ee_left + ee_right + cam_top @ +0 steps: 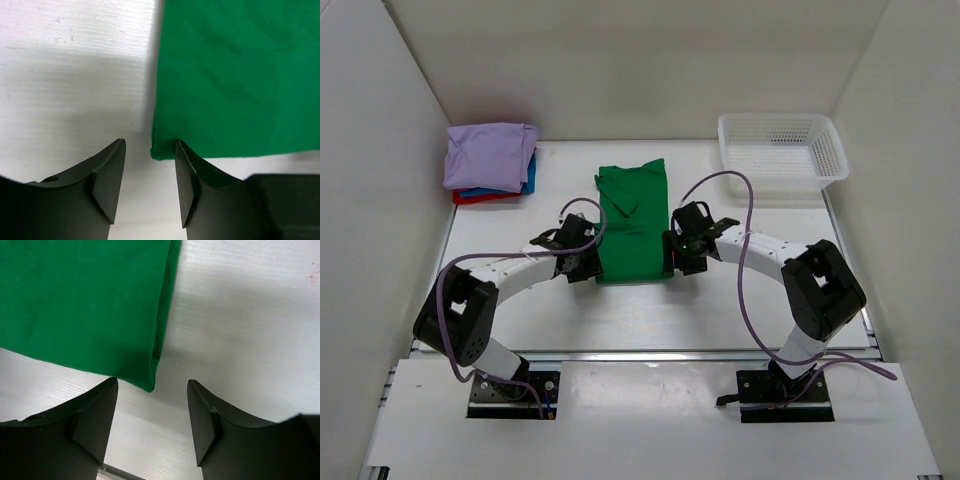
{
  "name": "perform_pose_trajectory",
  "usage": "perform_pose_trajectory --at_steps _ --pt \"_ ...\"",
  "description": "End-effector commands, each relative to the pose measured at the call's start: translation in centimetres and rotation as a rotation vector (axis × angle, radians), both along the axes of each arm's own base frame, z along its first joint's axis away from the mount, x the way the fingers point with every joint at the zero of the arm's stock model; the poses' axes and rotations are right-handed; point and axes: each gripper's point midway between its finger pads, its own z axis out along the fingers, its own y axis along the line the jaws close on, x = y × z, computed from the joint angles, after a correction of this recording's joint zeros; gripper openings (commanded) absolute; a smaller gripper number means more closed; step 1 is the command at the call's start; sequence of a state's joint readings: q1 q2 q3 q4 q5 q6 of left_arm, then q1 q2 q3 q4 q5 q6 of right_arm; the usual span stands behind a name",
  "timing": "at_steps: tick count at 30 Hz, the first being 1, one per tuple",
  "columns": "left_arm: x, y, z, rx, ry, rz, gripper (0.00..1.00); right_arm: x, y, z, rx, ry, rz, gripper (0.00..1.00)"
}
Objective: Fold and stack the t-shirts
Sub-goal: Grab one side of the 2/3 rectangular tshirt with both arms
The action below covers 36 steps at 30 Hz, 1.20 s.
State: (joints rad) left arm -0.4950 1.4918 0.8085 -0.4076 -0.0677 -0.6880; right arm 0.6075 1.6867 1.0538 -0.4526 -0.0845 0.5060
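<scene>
A bright green t-shirt (633, 222) lies flat on the white table as a long folded strip. My left gripper (582, 262) sits at its near left corner (162, 150), jaws open, with that corner between them. At the near right corner (149, 382) my right gripper (680, 256) is open too and holds nothing. A stack of folded t-shirts stands at the back left: lavender (489, 155) on top, blue (528, 178) and red (480, 197) edges showing beneath.
A white plastic mesh basket (782, 150) stands at the back right. White walls close in the table on the left, right and back. The table's front edge runs just ahead of the arm bases (510, 392).
</scene>
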Motion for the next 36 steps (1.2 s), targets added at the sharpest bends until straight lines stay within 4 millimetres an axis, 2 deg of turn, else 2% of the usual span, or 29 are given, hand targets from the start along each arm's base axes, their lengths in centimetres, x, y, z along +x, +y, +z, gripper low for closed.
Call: perform_pose_trajectory --at_steps 1,5,6,8,11,12,14,15,18,21,24,25,28,33,35,36 --pt "0.5 -0.4 -0.6 0.004 -0.015 0.016 0.55 1.1 0.5 0.5 0.007 -0.045 -0.030 0.55" --pt "0.1 -1.6 -1.6 0.004 -0.002 0.000 0.54 -0.3 0.6 -1.2 -0.049 -0.007 -0.022 0.47" --pt "0.1 -1.4 -2.0 0.018 0.004 0.010 0.54 -0.1 0.9 -1.1 -0.044 -0.012 -0.025 0.45" --pt "-0.3 -1.5 -2.6 0.024 0.019 0.010 0.53 -0.7 1.1 -1.9 -0.062 0.002 -0.021 0.36" --pt "-0.2 -1.3 -3.1 0.031 0.013 0.026 0.53 -1.1 0.8 -2.9 -0.095 0.000 -0.027 0.36" --pt "-0.4 -1.1 -3.6 0.046 0.016 0.030 0.49 -1.3 1.1 -3.6 -0.100 -0.001 -0.020 0.35" --pt "-0.3 -1.1 -3.8 0.048 0.018 0.032 0.44 -0.9 0.8 -4.0 -0.102 -0.012 -0.027 0.35" --pt "-0.3 -0.5 -4.4 0.077 0.020 0.041 0.44 -0.9 0.8 -4.2 -0.109 -0.012 -0.019 0.34" --pt "0.0 -0.5 -4.6 0.101 0.019 0.042 0.45 -0.4 0.3 -4.8 -0.129 -0.016 -0.030 0.36" --pt "-0.3 -0.7 -4.9 0.103 0.031 0.028 0.46 0.1 0.4 -4.2 -0.129 -0.031 -0.030 0.38" --pt "-0.8 -0.6 -5.0 0.097 0.043 0.031 0.46 -0.2 0.6 -3.7 -0.111 -0.037 -0.026 0.39" --pt "-0.9 -0.7 -5.0 0.093 0.041 0.025 0.46 0.1 0.8 -2.8 -0.086 -0.055 -0.029 0.40" --pt "-0.9 -0.5 -4.7 0.082 0.038 0.024 0.47 0.3 0.6 -2.0 -0.057 -0.068 -0.045 0.45" --pt "-1.2 -0.4 -4.5 0.090 0.042 0.020 0.46 1.1 -0.2 -2.1 -0.069 -0.067 -0.073 0.47" --pt "-1.5 -0.5 -4.7 0.085 0.053 0.009 0.46 0.7 -0.3 -2.9 -0.082 -0.046 -0.061 0.46" --pt "-1.5 -0.4 -4.8 0.089 0.052 0.013 0.46 1.3 -0.4 -2.7 -0.075 -0.057 -0.075 0.46"
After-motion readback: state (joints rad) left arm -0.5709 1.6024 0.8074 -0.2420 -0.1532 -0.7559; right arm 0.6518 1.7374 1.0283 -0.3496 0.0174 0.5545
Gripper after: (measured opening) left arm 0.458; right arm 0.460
